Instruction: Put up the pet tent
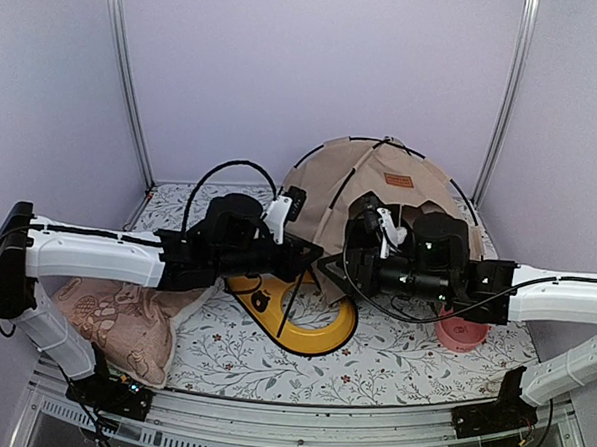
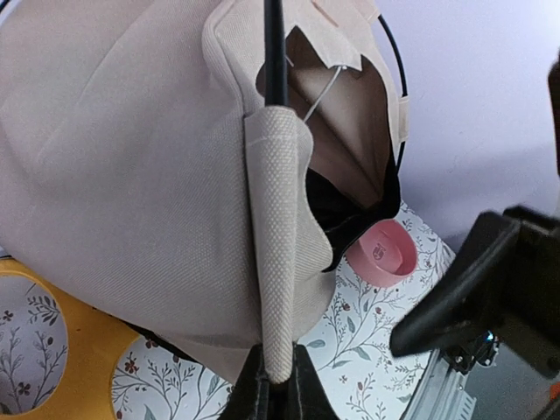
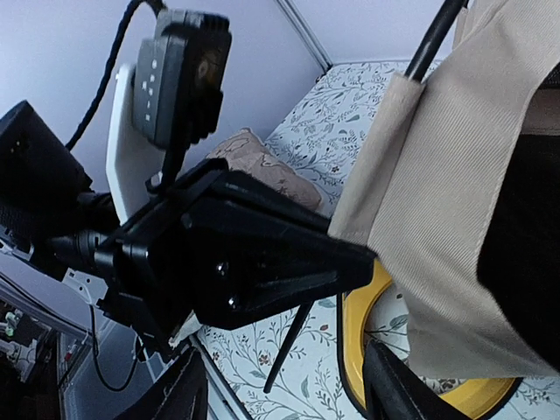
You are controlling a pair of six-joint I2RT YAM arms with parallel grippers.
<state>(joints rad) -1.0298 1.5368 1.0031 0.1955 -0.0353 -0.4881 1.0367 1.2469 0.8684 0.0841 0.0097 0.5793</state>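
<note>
L fingers [image 2: 248,401] are clamped tight on the bottom tip of a tan fabric sleeve [image 2: 278,262] at the edge of the pet tent [image 2: 122,175]. Cloth fills the pinch, no gap btwn the pads. A thin black pole [image 2: 275,52] comes out of the sleeve's top & runs up out of the wrist view.

R fingers [image 3: 395,385] stand wide apart w/ nothing in them. A loose thin rod [image 3: 289,350] slants thru the space btwn them; can't tell if it touches either one. They face my L arm [image 3: 227,262] nose to nose, just beside that same sleeve.

From above, both wrists meet mid-table at the tent's front lower edge, which reaches fwd to them. Tent itself stands as a dome at the back, centre-right, close to the rear wall, w/ black poles arcing over it & a brown label patch [image 1: 398,181] on the front panel. Dark lining [image 2: 350,210] shows inside the opening.

Yellow tray [image 1: 323,335] lies in front of the tent, its far part under the hem & my L wrist. Pink bowl [image 1: 460,334] sits right of the tray, partly under my R arm. Patterned cushion [image 1: 123,319] lies at the near-left, under my L arm. Floral cloth [image 1: 271,367] covers the table.
</note>
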